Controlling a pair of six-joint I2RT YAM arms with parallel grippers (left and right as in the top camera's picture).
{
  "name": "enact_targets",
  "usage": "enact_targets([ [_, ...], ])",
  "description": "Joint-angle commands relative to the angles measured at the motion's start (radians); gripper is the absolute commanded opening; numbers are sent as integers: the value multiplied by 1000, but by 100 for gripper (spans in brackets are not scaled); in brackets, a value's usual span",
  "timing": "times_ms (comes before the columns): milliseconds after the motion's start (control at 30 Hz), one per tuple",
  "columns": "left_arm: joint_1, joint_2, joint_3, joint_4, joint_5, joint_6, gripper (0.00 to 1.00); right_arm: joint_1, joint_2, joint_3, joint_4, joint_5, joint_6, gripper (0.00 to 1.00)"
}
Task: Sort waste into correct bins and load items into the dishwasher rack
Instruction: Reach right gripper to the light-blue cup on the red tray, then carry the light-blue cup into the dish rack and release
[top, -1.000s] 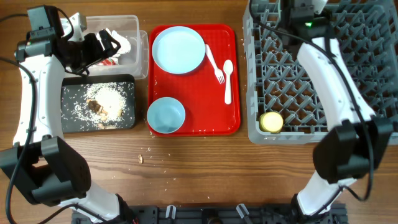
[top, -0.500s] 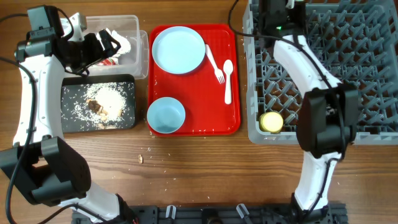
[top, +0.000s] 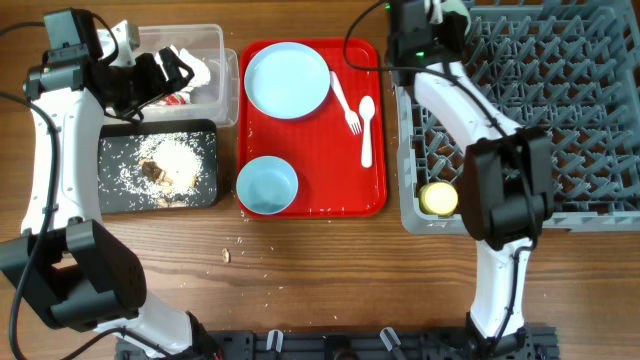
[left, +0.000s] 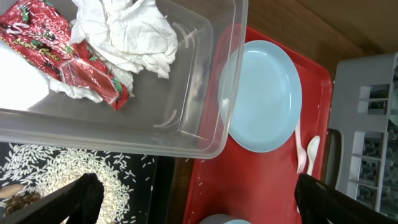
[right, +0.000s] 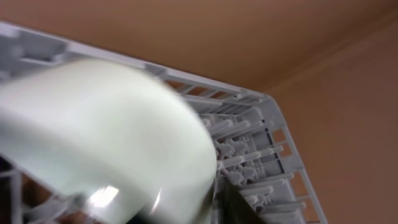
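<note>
My left gripper (top: 165, 70) is open and empty over the clear tub (top: 225, 60), its fingers wide apart in the left wrist view (left: 199, 208). The tub (left: 211, 143) holds the crumpled napkin (left: 134, 31) and the red-and-white wrapper (left: 68, 62). Rice scraps (top: 175, 160) lie in the black tray (top: 115, 195). The blue plate (top: 288, 80), blue bowl (top: 267, 186), fork (top: 345, 100) and spoon (top: 366, 130) lie on the red tray (top: 315, 205). My right gripper (top: 437, 18) is opening on the pale green bowl (right: 106, 130) at the far left corner of the grey rack (top: 520, 215). The yellow cup (top: 437, 197) sits in the rack.
The red tray lies between the bins and the rack, with narrow gaps on both sides. A few crumbs (top: 226, 255) lie on the wooden table in front of it. The rack's pegs (right: 249, 155) stand close under the green bowl.
My right arm has swung left along the rack's far edge with the green bowl, to its far left corner. My left arm has not moved.
</note>
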Motion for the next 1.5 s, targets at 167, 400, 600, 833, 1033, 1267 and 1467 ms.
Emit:
enact_targets([
  [167, 5, -10, 14, 0, -2, -5, 100, 63, 21, 3, -47, 57, -10, 90],
  [400, 5, -10, 14, 0, -2, -6, 100, 120, -76, 3, -174, -206, 84, 100],
  [600, 5, -10, 14, 0, -2, -5, 100, 168, -217, 3, -481, -990, 354, 100],
  [833, 5, -10, 14, 0, -2, -5, 100, 198, -185, -108, -566, -1387, 618, 88],
  [1033, 5, -10, 14, 0, -2, -5, 100, 295, -125, -219, -520, -1421, 734, 83],
  [1267, 5, -10, 14, 0, -2, -5, 100, 341, -77, -219, -539, -1373, 792, 45],
  [1467, 5, -10, 14, 0, -2, -5, 100, 341, -71, -219, -554, -1358, 802, 4],
])
